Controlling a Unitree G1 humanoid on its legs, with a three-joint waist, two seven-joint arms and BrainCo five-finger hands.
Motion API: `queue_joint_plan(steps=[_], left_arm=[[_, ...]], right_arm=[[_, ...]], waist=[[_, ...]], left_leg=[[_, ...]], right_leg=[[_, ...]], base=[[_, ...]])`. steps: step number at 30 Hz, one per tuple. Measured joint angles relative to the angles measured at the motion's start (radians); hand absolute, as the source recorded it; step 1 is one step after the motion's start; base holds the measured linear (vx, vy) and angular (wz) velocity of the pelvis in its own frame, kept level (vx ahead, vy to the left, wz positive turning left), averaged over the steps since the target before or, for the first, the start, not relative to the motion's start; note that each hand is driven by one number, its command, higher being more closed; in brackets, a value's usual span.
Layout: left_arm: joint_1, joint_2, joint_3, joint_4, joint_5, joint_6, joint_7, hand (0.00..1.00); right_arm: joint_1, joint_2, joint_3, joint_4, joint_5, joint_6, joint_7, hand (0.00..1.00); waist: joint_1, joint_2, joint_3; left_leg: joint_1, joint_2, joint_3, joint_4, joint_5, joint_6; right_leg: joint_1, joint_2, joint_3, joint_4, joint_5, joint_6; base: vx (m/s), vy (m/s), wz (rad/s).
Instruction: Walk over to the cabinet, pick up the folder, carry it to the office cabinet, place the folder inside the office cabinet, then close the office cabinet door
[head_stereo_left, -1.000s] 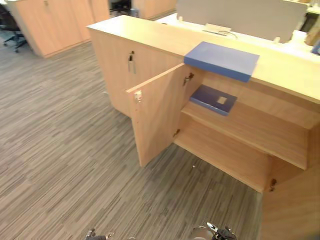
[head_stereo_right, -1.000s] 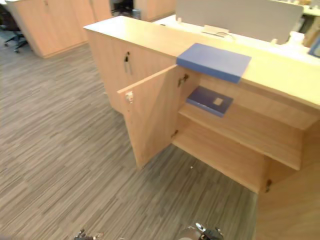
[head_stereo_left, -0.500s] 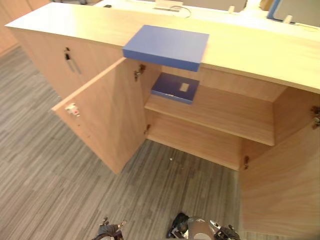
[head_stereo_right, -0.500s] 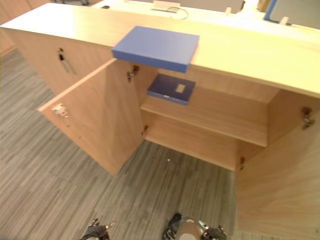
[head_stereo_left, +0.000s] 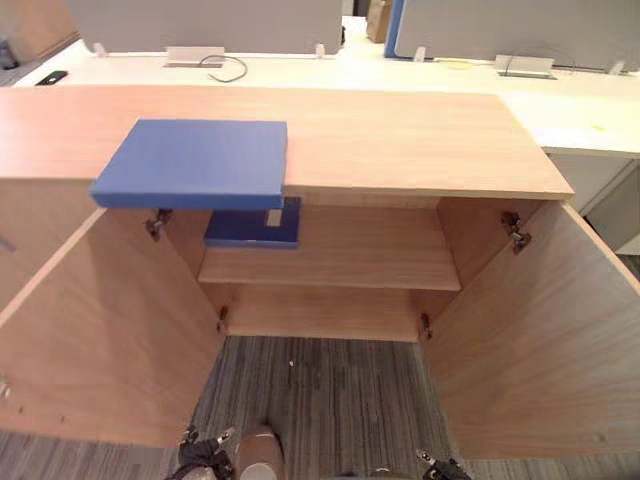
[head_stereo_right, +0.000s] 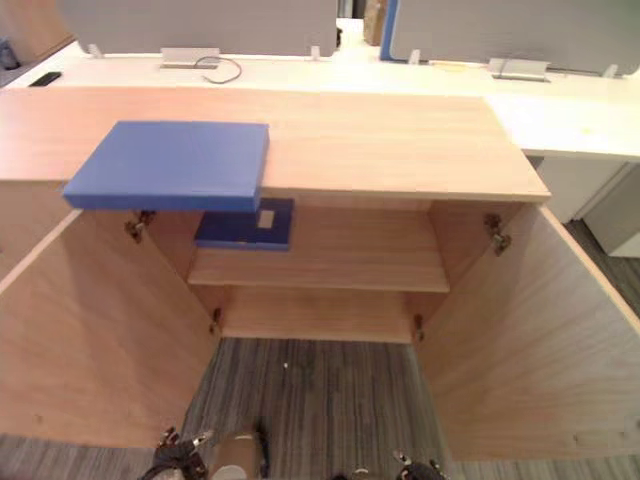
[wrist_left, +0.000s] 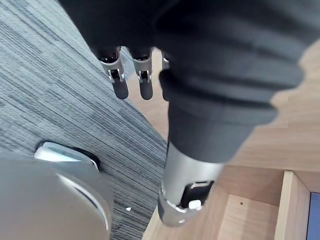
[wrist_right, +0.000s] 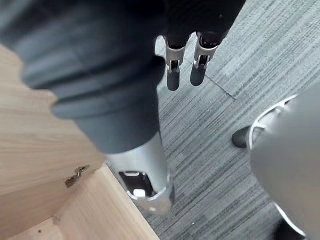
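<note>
While slack, left hand (wrist_left: 120, 81), right hand (wrist_right: 173, 72).

The head's two eyes look down from above and in front of the open office cabinet (head_stereo_left: 400, 140), facing it squarely from near by. Both share the blue folder (head_stereo_left: 190, 162) on top, the shelves, the left door (head_stereo_left: 100, 340), the right door (head_stereo_left: 540, 340) and the grey carpet (head_stereo_right: 310, 390) — seen from places slightly apart. Each wrist camera peers along its own hand from very close, down at that carpet: the left hand (wrist_left: 145, 85) by a wood panel (wrist_left: 280, 145), the right hand (wrist_right: 173, 75) by another wood face (wrist_right: 30, 130).
</note>
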Motion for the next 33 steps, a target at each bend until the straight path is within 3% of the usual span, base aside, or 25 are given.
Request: queue_joint_plan(steps=[2,5,8,10,12,13,14,15,17,19,20,21,24,26,29,33], left_arm=[[-0.006,0.005,-0.001,0.003,0.001,0.004,-0.002,0.00],[-0.010,0.017,-0.011,0.009,0.010,0.006,-0.005,0.00],[-0.006,0.038,-0.053,0.038,0.018,0.009,-0.010,0.00],[0.008,0.041,-0.068,0.038,0.018,0.010,-0.012,0.00],[0.019,0.045,-0.104,0.038,0.019,0.012,-0.014,0.00],[0.019,0.045,-0.115,0.039,0.020,0.012,-0.016,0.00],[0.019,0.046,-0.129,0.039,0.024,0.013,-0.017,0.00],[0.019,0.048,-0.137,0.040,0.042,0.013,-0.017,0.00],[0.019,0.051,-0.141,0.048,0.048,0.013,-0.017,0.00],[0.016,0.060,-0.148,0.046,0.047,0.010,-0.017,0.00],[0.012,0.055,-0.162,0.051,0.047,0.009,-0.017,0.00],[0.016,0.038,-0.169,0.050,0.045,0.006,-0.017,0.00],[0.032,0.026,-0.179,0.026,-0.005,-0.005,-0.023,0.00],[0.046,0.029,-0.189,0.013,-0.125,-0.017,-0.066,0.00],[0.068,0.055,-0.253,-0.012,-0.289,-0.007,-0.149,0.00],[0.162,0.092,-0.389,-0.239,-0.556,0.034,-0.288,0.00]], right_arm=[[0.010,0.011,0.011,-0.015,-0.025,0.000,0.001,0.00],[-0.002,0.032,0.008,-0.019,-0.030,0.007,0.003,0.00],[-0.006,0.039,0.004,-0.019,-0.066,0.008,0.010,0.00],[-0.009,0.033,0.004,-0.017,-0.070,0.009,0.013,0.00],[0.003,0.028,0.004,-0.018,-0.097,0.010,0.013,0.00],[0.004,0.026,0.004,-0.018,-0.103,0.010,0.013,0.00],[0.004,0.021,0.013,-0.019,-0.104,0.010,0.013,0.00],[0.003,0.013,0.029,-0.020,-0.104,0.011,0.014,0.00],[0.007,0.008,0.045,-0.021,-0.104,0.010,0.014,0.00],[0.015,0.013,0.052,-0.019,-0.104,0.010,0.013,0.00],[0.020,0.011,0.051,-0.011,-0.103,0.011,0.013,0.00],[0.019,-0.001,0.051,-0.007,-0.103,0.010,0.012,0.00],[0.022,-0.003,0.052,-0.008,-0.103,0.010,0.012,0.00],[0.031,-0.001,0.053,-0.008,-0.103,0.010,0.014,0.00],[0.037,-0.002,0.055,-0.011,-0.105,0.011,0.033,0.00],[0.049,-0.001,0.133,-0.042,-0.106,0.022,0.082,0.00]], waist=[[-0.005,-0.012,-0.010],[0.000,-0.047,-0.030],[0.002,-0.050,-0.051],[0.000,-0.043,-0.054],[-0.007,-0.037,-0.058],[-0.012,-0.037,-0.058],[-0.013,-0.036,-0.059],[-0.023,-0.029,-0.060],[-0.041,-0.026,-0.058],[-0.039,-0.053,-0.064],[-0.039,-0.048,-0.068],[-0.040,-0.022,-0.075],[-0.040,-0.010,-0.086],[-0.032,-0.015,-0.092],[-0.030,-0.016,-0.092],[-0.023,-0.025,-0.098]], left_leg=[[0.029,-0.033,0.027,-0.004,0.072,0.024],[0.070,-0.077,0.090,-0.024,0.046,0.056],[0.160,-0.111,0.130,-0.086,0.037,0.069],[0.244,-0.124,0.141,-0.145,0.035,0.073],[0.352,-0.136,0.142,-0.233,0.031,0.080],[0.369,-0.139,0.141,-0.252,0.028,0.085],[0.380,-0.142,0.139,-0.273,0.029,0.088],[0.376,-0.135,0.131,-0.273,0.030,0.087],[0.365,-0.120,0.105,-0.264,0.032,0.083],[0.357,-0.137,0.080,-0.265,0.036,0.060],[0.359,-0.140,0.056,-0.284,0.042,0.042],[0.358,-0.120,0.043,-0.313,0.060,0.034],[0.356,-0.089,0.002,-0.357,0.087,0.016],[0.336,-0.072,-0.031,-0.382,0.107,-0.004],[0.324,-0.074,-0.055,-0.391,0.114,-0.005],[0.325,-0.095,-0.071,-0.390,0.115,-0.004]], right_leg=[[0.028,-0.042,0.018,-0.001,-0.018,0.040],[0.031,-0.110,0.020,0.005,0.017,0.083],[0.038,-0.154,0.021,0.048,0.040,0.083],[0.013,-0.186,0.018,0.183,0.041,0.083],[-0.067,-0.255,0.004,0.465,0.055,0.057],[-0.087,-0.274,-0.008,0.523,0.049,0.054],[-0.127,-0.296,-0.022,0.591,0.002,0.051],[-0.166,-0.295,-0.023,0.594,-0.055,0.060],[-0.183,-0.265,0.000,0.472,-0.090,0.065],[-0.182,-0.236,0.060,0.261,-0.008,0.073],[-0.146,-0.224,0.060,0.203,-0.027,0.100],[-0.124,-0.197,0.038,0.140,-0.010,0.102],[-0.087,-0.149,-0.009,0.059,0.016,0.088],[-0.071,-0.118,-0.046,-0.001,0.041,0.079],[-0.051,-0.106,-0.071,-0.035,0.056,0.080],[-0.017,-0.121,-0.101,-0.077,0.082,0.089]], base=[[0.41,0.284,-0.26],[0.44,0.298,-0.33],[0.27,0.185,-0.42],[0.16,0.111,-0.35],[0.17,0.134,-0.13],[0.11,0.073,-0.02],[0.08,0.019,0.06],[0.06,-0.007,0.13],[0.06,-0.115,0.34],[0.04,-0.223,0.36],[0.05,-0.272,0.30],[0.06,-0.261,0.32],[0.03,-0.153,0.36],[0.02,-0.142,0.40],[0.05,-0.018,0.29],[0.03,0.087,0.17]])
